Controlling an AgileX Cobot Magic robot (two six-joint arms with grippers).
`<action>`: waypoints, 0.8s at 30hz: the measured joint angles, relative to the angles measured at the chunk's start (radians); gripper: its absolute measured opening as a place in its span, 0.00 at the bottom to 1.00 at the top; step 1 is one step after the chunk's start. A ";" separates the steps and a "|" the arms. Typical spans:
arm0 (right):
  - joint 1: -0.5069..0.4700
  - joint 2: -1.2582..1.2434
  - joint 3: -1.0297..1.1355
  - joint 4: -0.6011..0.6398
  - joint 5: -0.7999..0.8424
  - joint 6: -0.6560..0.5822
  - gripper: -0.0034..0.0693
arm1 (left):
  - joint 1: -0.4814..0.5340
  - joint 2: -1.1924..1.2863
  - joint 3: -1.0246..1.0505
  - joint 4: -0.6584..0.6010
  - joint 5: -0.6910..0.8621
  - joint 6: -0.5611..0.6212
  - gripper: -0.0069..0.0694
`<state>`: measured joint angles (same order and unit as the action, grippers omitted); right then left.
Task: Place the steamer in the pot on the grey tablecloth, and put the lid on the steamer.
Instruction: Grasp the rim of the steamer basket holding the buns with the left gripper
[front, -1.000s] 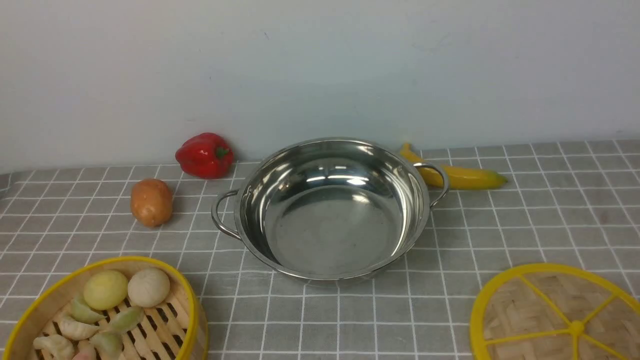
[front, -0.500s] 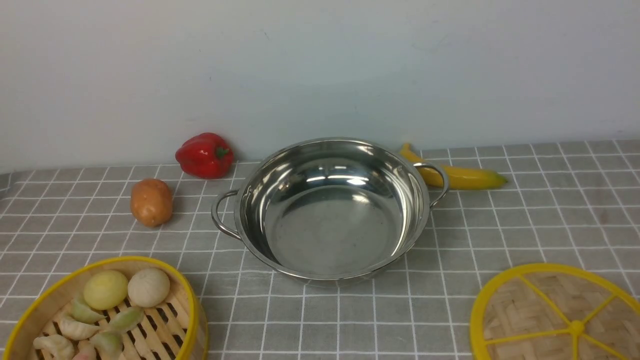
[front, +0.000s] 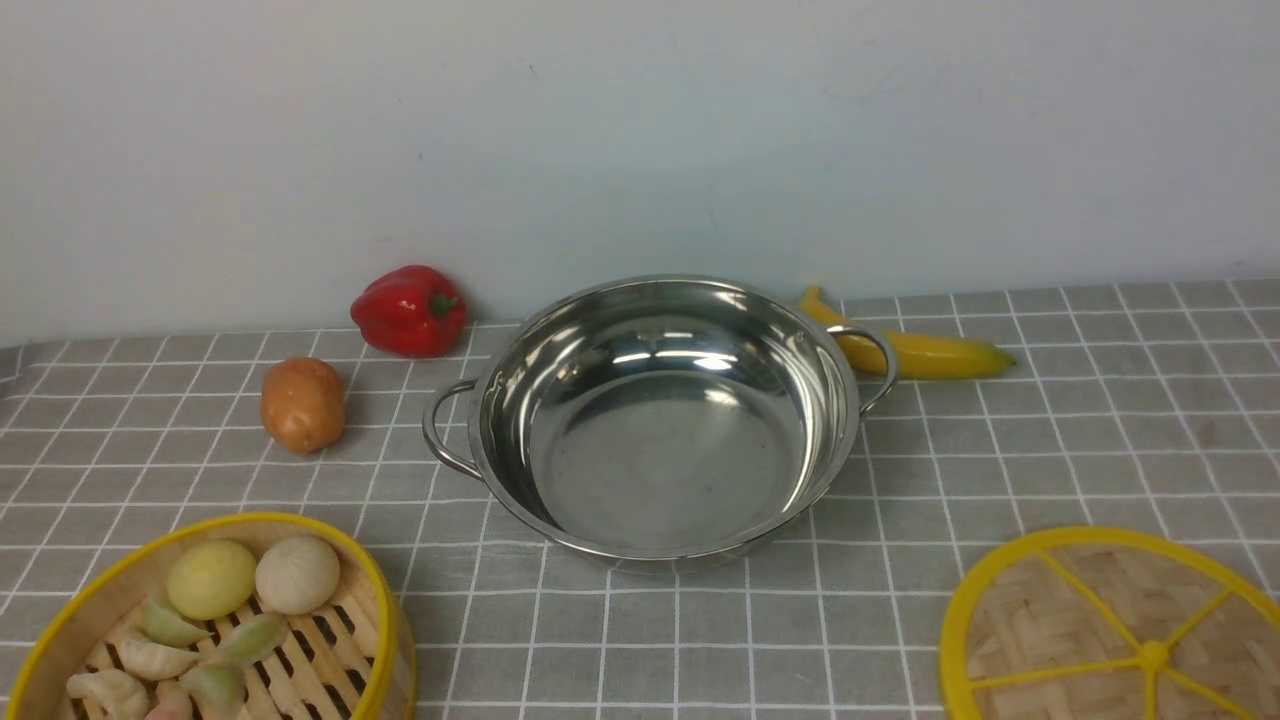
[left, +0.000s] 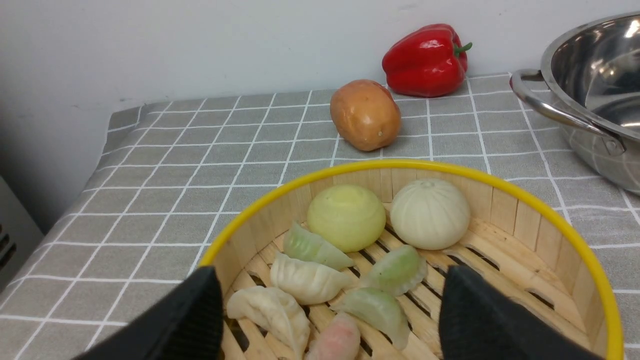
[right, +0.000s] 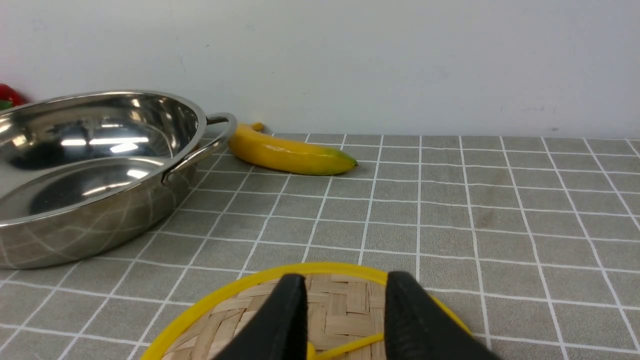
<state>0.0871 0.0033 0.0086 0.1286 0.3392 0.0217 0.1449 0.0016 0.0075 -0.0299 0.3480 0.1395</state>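
Note:
The steamer (front: 232, 519), a bamboo basket with a yellow rim holding toy buns and dumplings, sits at the near left of the grey tablecloth (front: 1000, 450). The shiny steel pot (front: 660, 460) stands empty in the middle. The lid (front: 1090, 620), a woven disc with yellow spokes, lies flat at the near right. Neither gripper shows in the front view. In the left wrist view my left gripper (left: 330, 269) is wide open above the steamer (left: 415, 164), the right finger over its inside, the left one at its left rim. In the right wrist view my right gripper (right: 346, 276) is open over the lid (right: 345, 305).
A red pepper (front: 410, 310) and a brown potato (front: 303, 404) lie behind the steamer, left of the pot. A banana (front: 930, 352) lies behind the pot's right handle. A pale wall closes the back. The cloth's left edge (left: 107, 145) drops off.

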 joint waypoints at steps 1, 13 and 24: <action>0.000 0.000 0.000 0.000 0.000 0.000 0.38 | 0.000 0.000 0.000 0.000 0.000 0.000 0.79; 0.000 0.000 0.000 0.000 0.000 0.000 0.38 | 0.000 0.000 0.000 0.000 0.000 0.000 0.79; 0.000 0.000 0.000 0.000 0.000 0.000 0.38 | 0.000 -0.002 0.000 -0.089 -0.050 -0.073 0.79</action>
<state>0.0871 0.0033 0.0086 0.1286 0.3392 0.0217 0.1449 -0.0004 0.0075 -0.1190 0.2981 0.0665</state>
